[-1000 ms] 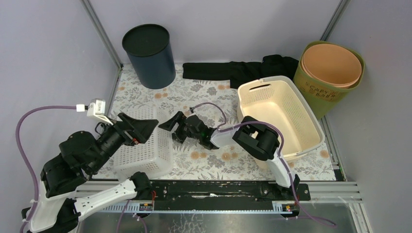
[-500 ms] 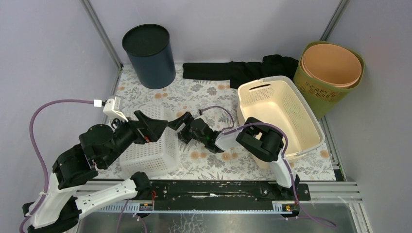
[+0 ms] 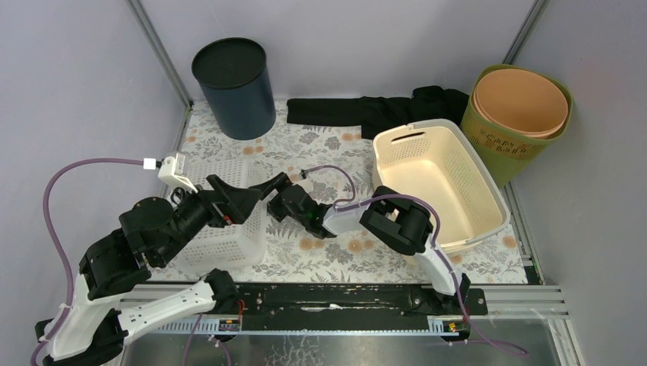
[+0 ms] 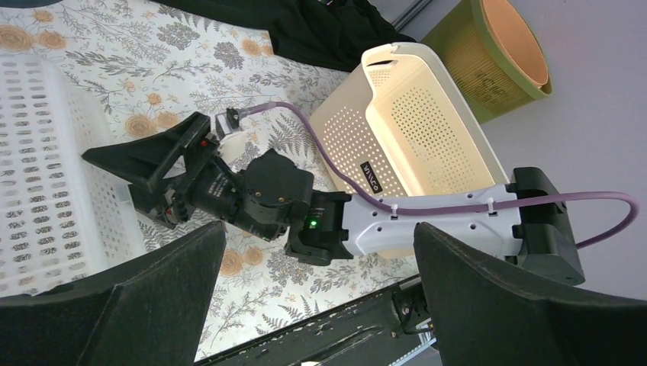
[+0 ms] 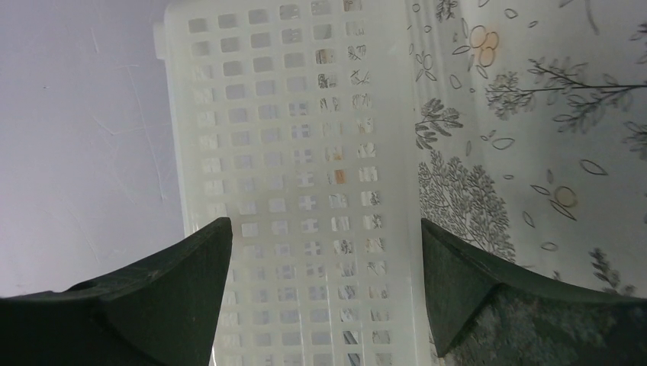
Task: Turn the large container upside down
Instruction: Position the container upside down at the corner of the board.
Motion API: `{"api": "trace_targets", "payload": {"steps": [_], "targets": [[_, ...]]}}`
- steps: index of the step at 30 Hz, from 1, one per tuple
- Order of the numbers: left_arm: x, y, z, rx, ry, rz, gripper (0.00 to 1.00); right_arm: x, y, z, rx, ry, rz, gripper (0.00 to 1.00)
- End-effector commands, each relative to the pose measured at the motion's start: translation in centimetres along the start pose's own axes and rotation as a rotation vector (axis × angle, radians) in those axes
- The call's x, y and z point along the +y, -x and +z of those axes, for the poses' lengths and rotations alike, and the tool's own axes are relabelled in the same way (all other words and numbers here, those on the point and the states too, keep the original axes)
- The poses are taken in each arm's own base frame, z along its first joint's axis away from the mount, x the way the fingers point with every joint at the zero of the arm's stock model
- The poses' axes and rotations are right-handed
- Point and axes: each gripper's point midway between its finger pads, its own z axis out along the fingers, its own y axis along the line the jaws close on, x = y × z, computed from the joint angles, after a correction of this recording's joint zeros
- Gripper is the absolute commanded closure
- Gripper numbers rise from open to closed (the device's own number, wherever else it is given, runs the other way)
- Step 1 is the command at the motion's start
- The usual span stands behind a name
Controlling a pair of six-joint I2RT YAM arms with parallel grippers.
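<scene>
The white basket (image 5: 290, 114) is held in the wide-spread right hand (image 5: 324, 226).

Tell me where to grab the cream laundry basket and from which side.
The cream laundry basket stands upright and open-topped, so I'd pinch its thin left long wall at the rim, from above, one finger inside. That side faces the arms; the handle slot is at the far end.

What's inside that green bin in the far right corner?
A peach-coloured bin nests inside the green bin. Its inside looks empty; anything beneath it is covered.
</scene>
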Motion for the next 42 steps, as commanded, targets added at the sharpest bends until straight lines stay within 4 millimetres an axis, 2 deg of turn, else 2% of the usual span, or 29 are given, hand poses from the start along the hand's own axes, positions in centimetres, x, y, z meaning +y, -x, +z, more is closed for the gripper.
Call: {"api": "trace_targets", "payload": {"steps": [1,7,13,17,18,24,33,37,42], "targets": [[-0.2,0.7,-0.4,-0.024,-0.015,-0.002,0.0,-2.1,-0.2,1.7,-0.065,-0.076,-0.041,0.38],[-0.1,1.0,-0.8,-0.033,-0.016,-0.006,0.0,-2.2,-1.1,3.3,-0.05,-0.074,-0.059,0.38],[0.1,1.0,-0.9,-0.034,-0.015,-0.007,0.0,-2.8,-2.7,4.7,0.014,-0.128,-0.157,0.28],[0.1,1.0,-1.0,-0.035,-0.015,-0.01,0.0,-3.5,-3.4,5.2,0.053,-0.169,-0.201,0.26],[0.1,1.0,-1.0,-0.035,-0.015,-0.011,0.0,-3.0,-3.7,5.4,0.066,-0.167,-0.21,0.26],[0.1,0.9,-1.0,-0.032,-0.017,-0.013,0.0,-4.6,-5.4,6.2,0.161,-0.236,-0.283,0.24],[0.1,1.0,-1.0,-0.034,-0.015,-0.015,0.0,-7.3,-6.9,5.9,0.297,-0.332,-0.409,0.19],[0.0,1.0,-1.0,-0.034,-0.014,-0.012,0.0,-7.8,-7.3,5.4,0.363,-0.354,-0.437,0.18],[-0.1,1.0,-0.8,-0.029,-0.011,-0.006,0.0,-8.9,-6.7,3.9,0.407,-0.401,-0.492,0.16]]}}
